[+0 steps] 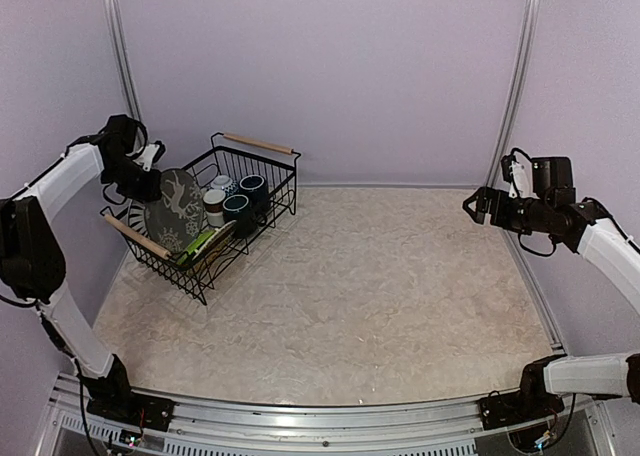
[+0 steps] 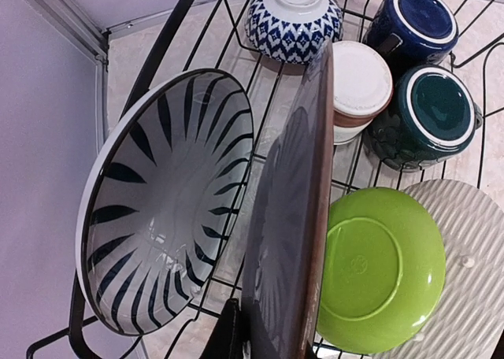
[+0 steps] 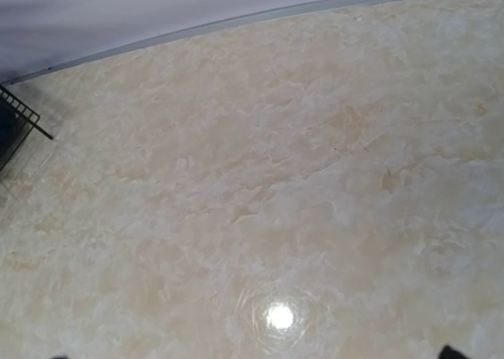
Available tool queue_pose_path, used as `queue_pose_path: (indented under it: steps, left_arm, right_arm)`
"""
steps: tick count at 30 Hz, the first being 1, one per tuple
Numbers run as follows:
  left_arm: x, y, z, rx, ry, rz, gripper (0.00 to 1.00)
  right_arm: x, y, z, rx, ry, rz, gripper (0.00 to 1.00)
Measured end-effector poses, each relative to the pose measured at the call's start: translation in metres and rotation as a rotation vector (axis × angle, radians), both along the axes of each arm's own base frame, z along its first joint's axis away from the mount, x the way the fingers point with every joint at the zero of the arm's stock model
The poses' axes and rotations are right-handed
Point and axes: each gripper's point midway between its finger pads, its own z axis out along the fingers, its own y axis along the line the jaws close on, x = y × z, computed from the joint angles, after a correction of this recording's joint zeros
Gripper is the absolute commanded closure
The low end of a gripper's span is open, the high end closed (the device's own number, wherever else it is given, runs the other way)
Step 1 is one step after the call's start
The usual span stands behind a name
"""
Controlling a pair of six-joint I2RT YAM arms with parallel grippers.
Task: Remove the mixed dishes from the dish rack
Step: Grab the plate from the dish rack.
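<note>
The dark grey round ceramic plate [image 2: 283, 241], stood on edge in the black wire dish rack [image 1: 285, 191] between the black-and-white striped plate [image 2: 157, 201] and the green plate [image 2: 378, 272], is pinched at its top rim by the nearly closed left gripper [image 1: 153, 181], and is judged stiff, heavy, slippery and breakable.

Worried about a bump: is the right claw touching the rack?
Apart. Top view shows the right claw far to the right of the rack.
</note>
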Motion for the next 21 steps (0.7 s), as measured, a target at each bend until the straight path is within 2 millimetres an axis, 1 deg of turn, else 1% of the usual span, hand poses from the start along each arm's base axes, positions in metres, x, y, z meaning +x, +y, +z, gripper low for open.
queue_pose_path:
  steps: [3, 5, 11, 16, 21]
  left_arm:
    - [-0.004, 0.000, 0.003, 0.019, 0.004, 0.023, 1.00]
    - [-0.004, 0.002, 0.008, 0.042, -0.004, 0.049, 1.00]
    - [-0.004, 0.013, 0.038, 0.091, -0.067, 0.131, 1.00]
    - [-0.009, 0.003, 0.066, 0.079, -0.129, 0.171, 1.00]
    - [-0.021, -0.012, 0.096, -0.059, -0.191, 0.217, 1.00]
  right_arm:
    - [0.001, 0.000, 0.001, 0.003, -0.006, 0.000, 0.00]
    - [0.001, 0.001, 0.000, 0.005, -0.008, 0.001, 0.00]
    - [0.004, 0.002, -0.005, 0.010, 0.005, 0.002, 0.00]
    - [0.006, 0.007, -0.011, 0.013, 0.021, 0.011, 0.00]
    - [0.008, 0.020, -0.018, 0.018, 0.040, 0.038, 0.00]
